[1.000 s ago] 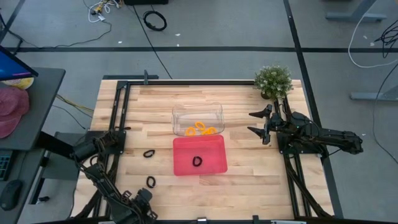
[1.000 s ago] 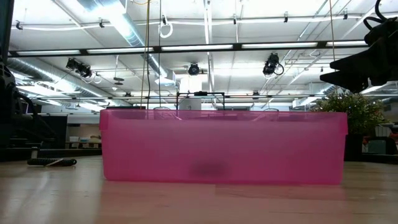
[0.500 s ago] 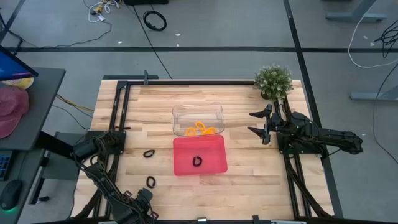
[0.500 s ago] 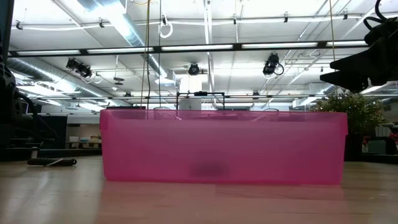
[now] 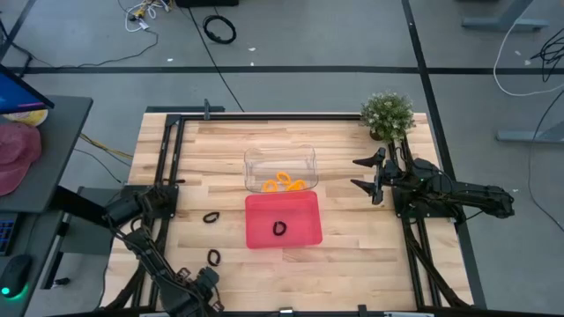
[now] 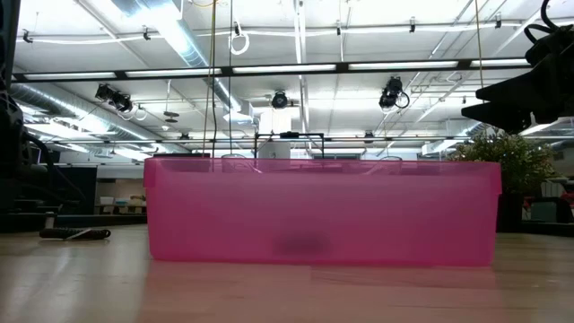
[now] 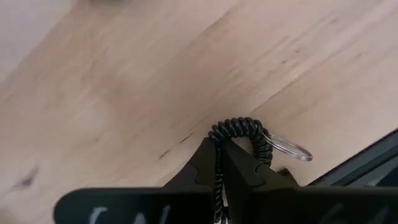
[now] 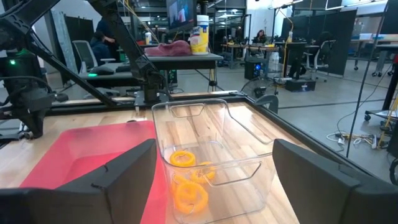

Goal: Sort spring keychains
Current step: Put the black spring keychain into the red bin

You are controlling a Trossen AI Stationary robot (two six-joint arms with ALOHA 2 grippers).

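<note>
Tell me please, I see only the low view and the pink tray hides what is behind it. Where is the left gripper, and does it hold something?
Observer: The left gripper is down at the wood near the table's edge, on its own side, shut on a black spring keychain.
Operator: What is inside the tray?
Observer: One black keychain lies in the red tray.
Operator: And the orange ones?
Observer: The orange keychains are in the clear bin directly behind the tray; the right gripper waits open to that bin's right.
</note>
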